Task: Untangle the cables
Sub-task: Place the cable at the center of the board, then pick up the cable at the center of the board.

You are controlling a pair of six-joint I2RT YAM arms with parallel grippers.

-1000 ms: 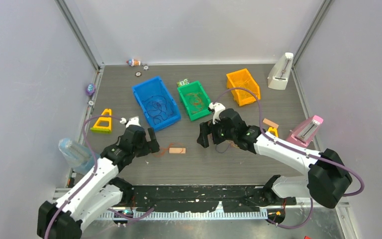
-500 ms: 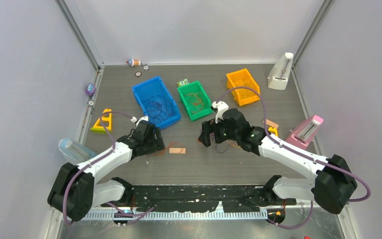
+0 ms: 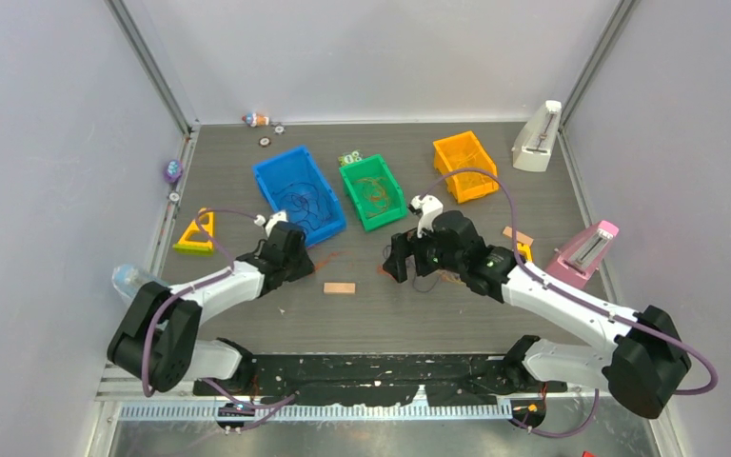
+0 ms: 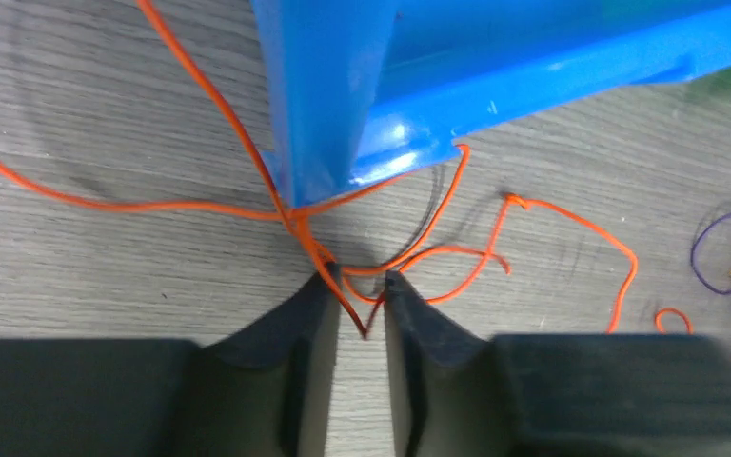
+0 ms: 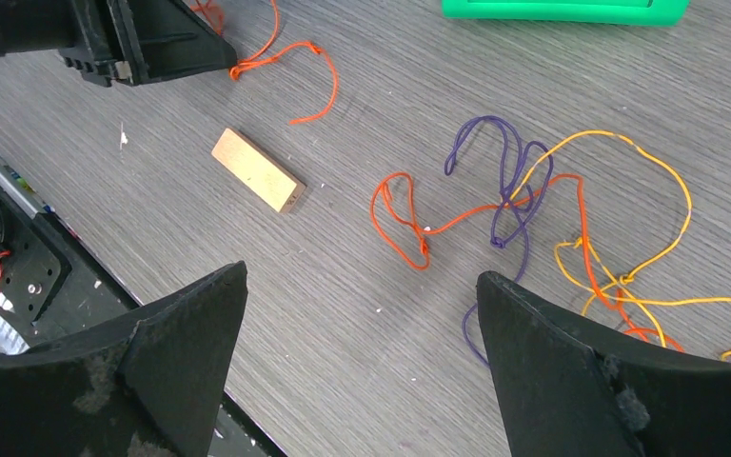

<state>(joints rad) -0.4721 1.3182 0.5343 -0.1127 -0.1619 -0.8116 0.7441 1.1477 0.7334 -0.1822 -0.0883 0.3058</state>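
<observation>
**The left gripper [image 4: 359, 293] straddles an orange strand [image 4: 297, 228]**

Its jaws stand narrowly parted, the strand not pinched; the strand runs straight ahead to the blue bin [image 4: 324, 95] corner; the right gripper [image 5: 361, 273] gapes wide above the loose cables [image 5: 509, 200], which lie just ahead of it.

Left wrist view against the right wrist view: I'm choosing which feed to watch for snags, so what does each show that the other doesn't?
Only the left wrist view shows the blue bin and the orange cable running past its corner into the narrowly parted jaws of the left gripper. Only the right wrist view shows the wooden block and the wide-open jaws of the right gripper. Both show the purple cable, other loose orange strands and the grey table.
</observation>
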